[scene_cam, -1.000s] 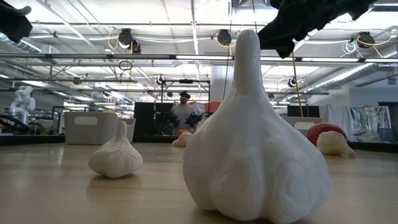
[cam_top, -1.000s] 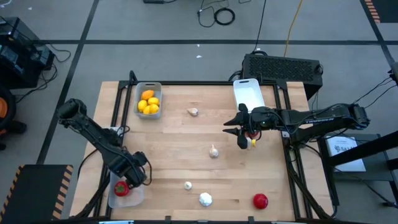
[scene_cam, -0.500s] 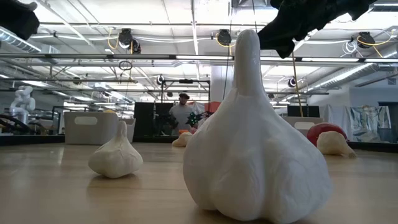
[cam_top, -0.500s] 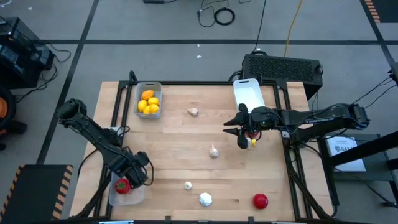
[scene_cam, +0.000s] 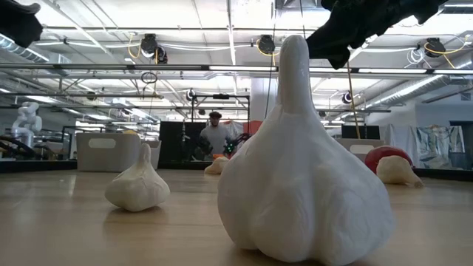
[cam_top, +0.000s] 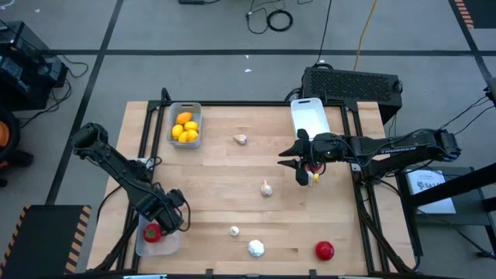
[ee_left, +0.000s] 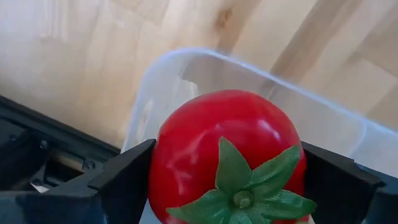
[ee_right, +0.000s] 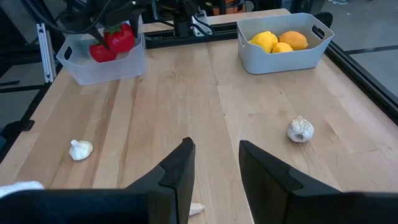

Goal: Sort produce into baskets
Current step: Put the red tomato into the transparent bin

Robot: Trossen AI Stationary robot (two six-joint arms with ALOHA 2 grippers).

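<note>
My left gripper (cam_top: 157, 225) is at the near left, shut on a glossy red tomato (ee_left: 227, 158) with a green leafy top, just above the clear tray (cam_top: 146, 246). The grey basket (cam_top: 185, 124) at the far left holds several yellow-orange lemons (ee_right: 280, 42). The white tray (cam_top: 308, 116) stands at the far right. My right gripper (ee_right: 216, 168) hovers open and empty over the table's right middle (cam_top: 298, 164). Several garlic bulbs (cam_top: 266, 188) (cam_top: 241, 139) (cam_top: 256, 248) and one red tomato (cam_top: 324, 249) rest on the table. My left gripper pinches the red tomato by its two opposite sides (ee_left: 163, 171) between its two fingers (ee_left: 121, 180). The leafy top faces the wrist camera. The tomato is held clear above the clear tray's rim (ee_right: 121, 38).
The table is a wooden board in a black frame (cam_top: 364, 217). A big garlic bulb (scene_cam: 295, 170) stands close before the low camera, with a small bulb (scene_cam: 137, 185) to one side. A black box (cam_top: 353, 84) sits beyond the far edge. A person (scene_cam: 214, 137) stands in the room behind.
</note>
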